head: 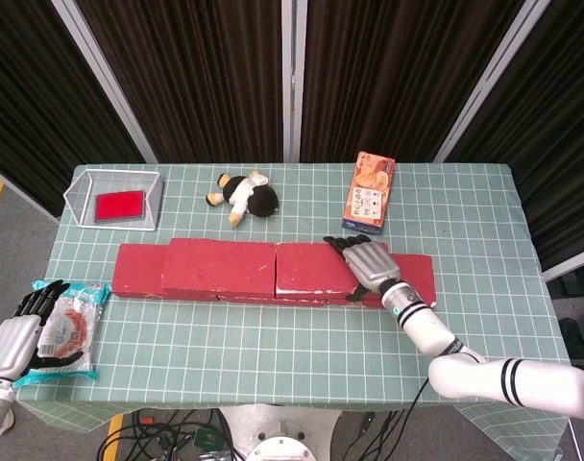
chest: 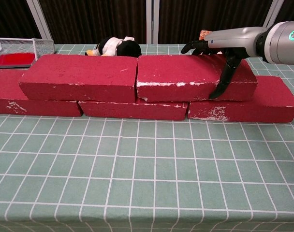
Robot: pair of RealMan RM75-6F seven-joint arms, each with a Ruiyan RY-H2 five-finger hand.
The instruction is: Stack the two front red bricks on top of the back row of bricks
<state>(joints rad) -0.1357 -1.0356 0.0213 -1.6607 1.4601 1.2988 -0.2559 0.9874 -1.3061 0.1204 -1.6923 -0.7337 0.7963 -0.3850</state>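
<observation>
Two red bricks lie on top of the back row. The left top brick [head: 220,266] [chest: 79,77] and the right top brick [head: 309,269] [chest: 183,77] meet end to end. Under them the back row of red bricks [head: 133,272] [chest: 243,105] spans the table. My right hand [head: 369,265] [chest: 220,48] grips the right end of the right top brick, fingers over its top and thumb down its front face. My left hand [head: 19,336] lies with fingers extended at the table's front left corner, holding nothing.
A wire tray [head: 84,182] [chest: 38,45] with a red pad stands at the back left. A plush penguin [head: 244,195] [chest: 115,47] lies behind the bricks, an orange snack box [head: 369,190] further right. A snack bag [head: 73,327] lies beside my left hand.
</observation>
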